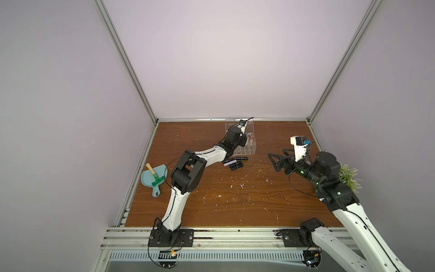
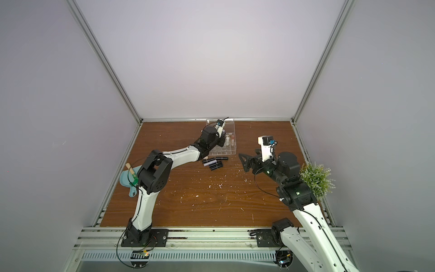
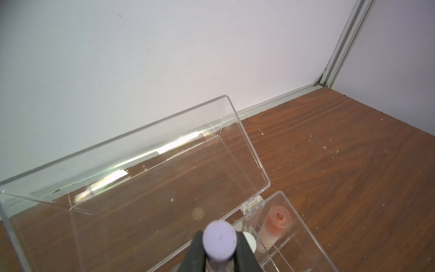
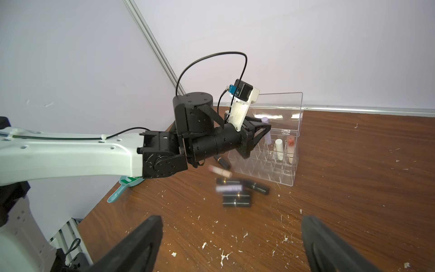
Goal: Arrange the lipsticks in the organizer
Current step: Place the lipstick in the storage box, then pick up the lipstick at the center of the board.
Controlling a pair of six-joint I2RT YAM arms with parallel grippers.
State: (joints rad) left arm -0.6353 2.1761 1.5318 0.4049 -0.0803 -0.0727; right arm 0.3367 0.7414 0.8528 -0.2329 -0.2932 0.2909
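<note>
Left gripper (image 3: 219, 236) at the organizer (image 4: 286, 175), lid raised; fingers pinch the lilac-capped lipstick (image 4: 268, 138) at the back row, beside the cream tube (image 4: 279, 147) and peach tube (image 4: 290, 147) standing in compartments. Loose black lipsticks (image 4: 236, 196) lie just in front. Right gripper (image 4: 231, 226) well apart, fingers spread wide

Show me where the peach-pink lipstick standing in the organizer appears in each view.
Top view: peach-pink lipstick in the organizer, far row, right end.
Top view: same corner, right of the cream-white lipstick.
Left wrist: lipstick beside the hinge, beyond the held lilac lipstick.
Right wrist: lipstick beside the cream-white one, below the lid.
Shared landmark: the open clear lid.
</note>
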